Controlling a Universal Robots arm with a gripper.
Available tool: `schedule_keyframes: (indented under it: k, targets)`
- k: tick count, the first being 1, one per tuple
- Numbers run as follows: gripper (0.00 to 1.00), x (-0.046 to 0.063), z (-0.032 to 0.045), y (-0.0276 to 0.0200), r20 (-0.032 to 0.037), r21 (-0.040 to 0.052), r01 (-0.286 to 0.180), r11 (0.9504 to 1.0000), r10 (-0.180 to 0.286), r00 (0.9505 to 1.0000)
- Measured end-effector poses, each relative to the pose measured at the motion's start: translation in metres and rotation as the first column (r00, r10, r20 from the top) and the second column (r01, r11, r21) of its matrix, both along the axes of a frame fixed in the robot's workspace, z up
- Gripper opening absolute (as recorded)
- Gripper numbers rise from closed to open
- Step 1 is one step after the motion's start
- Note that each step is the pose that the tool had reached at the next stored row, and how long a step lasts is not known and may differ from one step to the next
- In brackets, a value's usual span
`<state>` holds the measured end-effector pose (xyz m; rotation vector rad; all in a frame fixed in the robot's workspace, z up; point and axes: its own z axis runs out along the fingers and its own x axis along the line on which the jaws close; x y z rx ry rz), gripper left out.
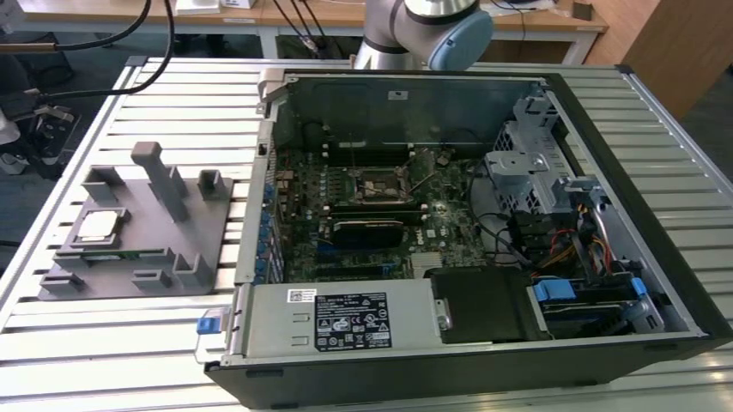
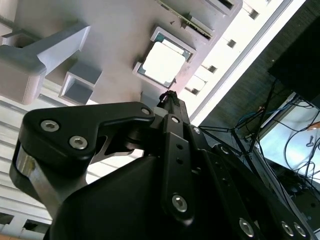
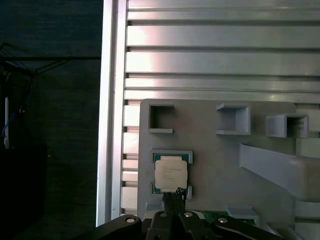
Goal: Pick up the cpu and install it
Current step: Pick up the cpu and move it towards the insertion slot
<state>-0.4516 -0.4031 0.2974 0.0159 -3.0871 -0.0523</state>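
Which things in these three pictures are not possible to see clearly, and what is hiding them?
- Contact between the gripper and the cpu: in the first wrist view the gripper's tip overlaps the cpu's edge, so any gap between them is hidden.
- The processor socket: too small in the exterior view to tell whether it is open or occupied.
- The arm: cut off by the exterior view's top edge.

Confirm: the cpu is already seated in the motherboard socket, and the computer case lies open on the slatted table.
Wrong on the cpu: the exterior view shows it lying in a pocket of the grey fixture beside the computer case, not in the socket. The case does lie open on the slatted table.
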Motion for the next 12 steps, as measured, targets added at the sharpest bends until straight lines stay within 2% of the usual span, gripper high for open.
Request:
schedule_keyframes:
  k: [6,9,11,12]
  targets:
    - [0.11,0.0,-0.0047,-0.0002,0.0002,-0.0002,0.0,1.0,0.0,1.0]
    - [0.11,-0.001,-0.008,-0.0015,0.003,-0.0001,-0.002,1.0,0.002,1.0]
    - [0.23,-0.002,-0.0106,-0.002,0.0055,0.0001,-0.003,1.0,0.003,1.0]
    - [0.23,-0.002,-0.0119,-0.0022,0.0058,0.0,-0.004,1.0,0.004,1.0]
